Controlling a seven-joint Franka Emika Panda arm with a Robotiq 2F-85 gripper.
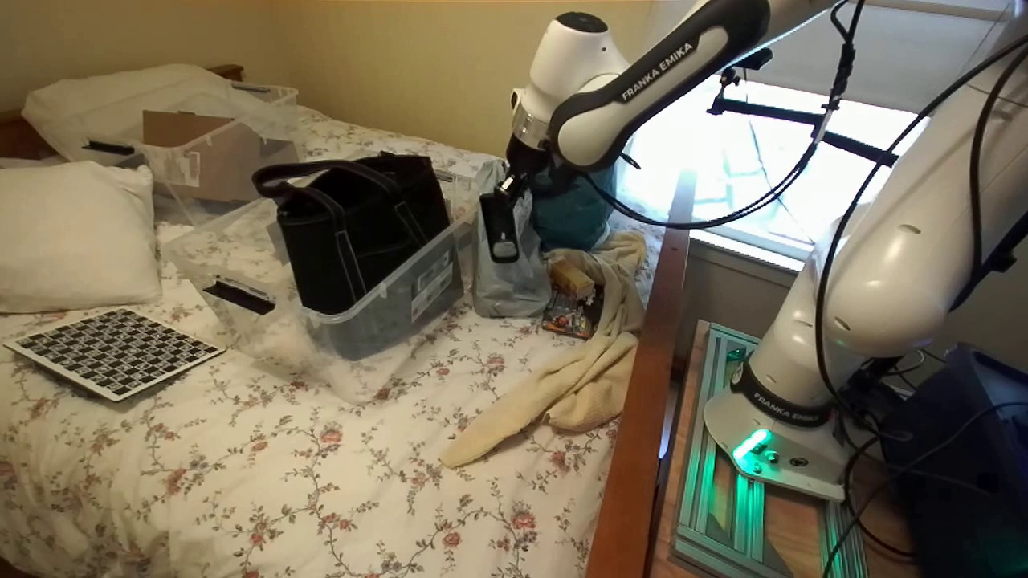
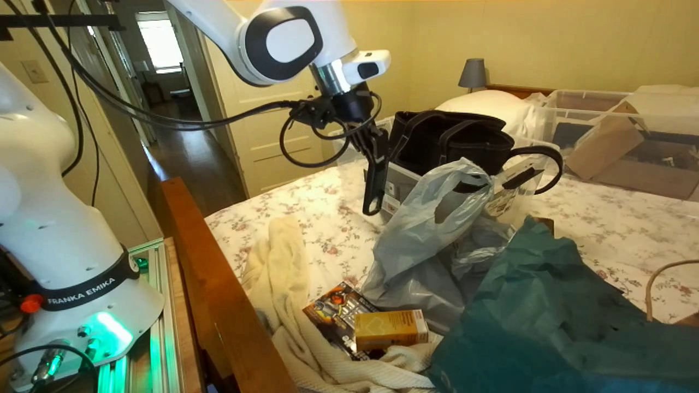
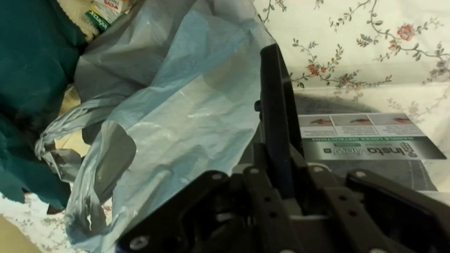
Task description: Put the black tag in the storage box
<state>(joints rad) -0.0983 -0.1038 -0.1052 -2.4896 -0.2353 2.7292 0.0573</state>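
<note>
My gripper [image 3: 279, 160] is shut on the black tag [image 3: 276, 102], a flat oblong black piece with an opening near its free end. The tag hangs down from the fingers in both exterior views [image 1: 496, 221] [image 2: 377, 183]. The storage box [image 1: 385, 317] is a clear plastic bin on the bed with a big black bag [image 1: 357, 229] standing in it. My gripper [image 1: 510, 183] is beside the box's end, above a grey plastic bag. In the wrist view the box's labelled wall [image 3: 379, 174] is right of the tag. The exact gap is unclear.
The grey plastic bag [image 2: 415, 245] and a teal bag [image 2: 546, 327] stand by the box. A yellow box [image 2: 390, 327] and a cream blanket [image 1: 562, 385] lie near the wooden bed rail [image 1: 650, 361]. Another clear bin [image 1: 173, 172] holds cardboard. A checkered board [image 1: 116, 353] lies on the bed.
</note>
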